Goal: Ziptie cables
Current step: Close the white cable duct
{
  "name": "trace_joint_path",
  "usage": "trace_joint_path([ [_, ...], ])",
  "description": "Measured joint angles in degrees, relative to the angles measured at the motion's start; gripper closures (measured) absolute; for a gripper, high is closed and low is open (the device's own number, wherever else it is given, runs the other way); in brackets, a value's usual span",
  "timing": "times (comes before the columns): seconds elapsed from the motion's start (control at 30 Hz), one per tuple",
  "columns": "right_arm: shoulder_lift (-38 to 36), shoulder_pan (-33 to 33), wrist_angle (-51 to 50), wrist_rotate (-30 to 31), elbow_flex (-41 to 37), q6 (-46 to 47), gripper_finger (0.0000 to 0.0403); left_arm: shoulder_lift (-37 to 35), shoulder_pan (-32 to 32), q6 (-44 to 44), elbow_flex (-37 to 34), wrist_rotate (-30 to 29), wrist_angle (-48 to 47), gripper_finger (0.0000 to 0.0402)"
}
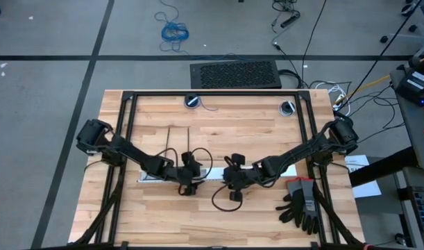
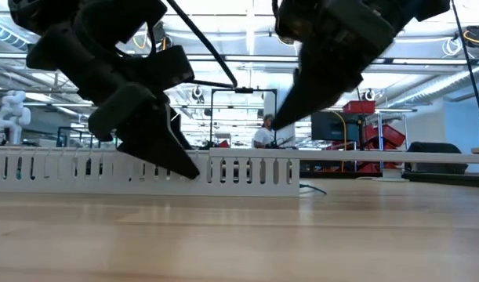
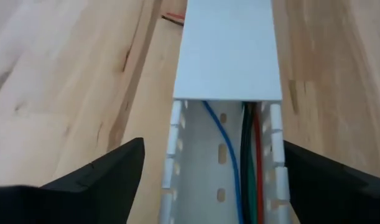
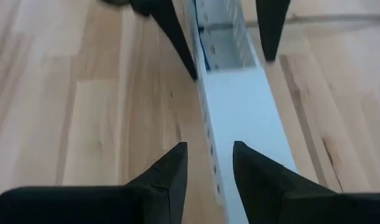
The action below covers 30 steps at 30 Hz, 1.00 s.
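A white slotted duct [image 1: 212, 173] lies across the table's middle, its lid [image 3: 228, 50] covering the right part. The cables [image 3: 244, 168], thin blue, green, red and dark wires, lie inside its uncovered left part. My left gripper [image 3: 213, 144] is open wide, one finger on each side of the uncovered part, slanting down toward the right. My right gripper [image 4: 209, 145] is open by a narrow gap and hangs just above the lid's near edge [image 4: 209, 118], its tips [image 2: 277, 124] clear of the duct. Two zipties [image 1: 171, 144] [image 1: 189, 141] lie flat on the table, just beyond the left gripper.
Black gloves [image 1: 302, 203] lie near the front right corner. A black cord [image 1: 222, 200] loops from my right gripper. A dark mat [image 1: 236, 74] lies beyond the far edge. A person [image 2: 264, 133] stands far off in the room.
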Motion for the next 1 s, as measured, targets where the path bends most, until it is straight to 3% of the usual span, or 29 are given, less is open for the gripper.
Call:
trace_joint_path([
  [0.23,5.3,-1.2,9.8,0.2,0.0,-1.5,0.0287,5.7,0.2,-1.6,0.1,-0.3,5.6,0.0103],
  [0.53,5.9,-2.7,13.4,0.3,0.0,-4.5,0.0313,9.4,0.1,-4.4,0.3,-0.1,7.0,0.0109],
  [0.73,3.4,-3.2,11.9,0.2,0.9,-7.6,0.0341,9.6,0.2,-3.0,0.2,0.7,7.9,0.0117],
  [1.0,5.4,-6.5,8.1,-1.5,0.9,-7.0,0.0388,9.6,0.2,-2.8,0.2,1.4,7.8,0.0153],
])
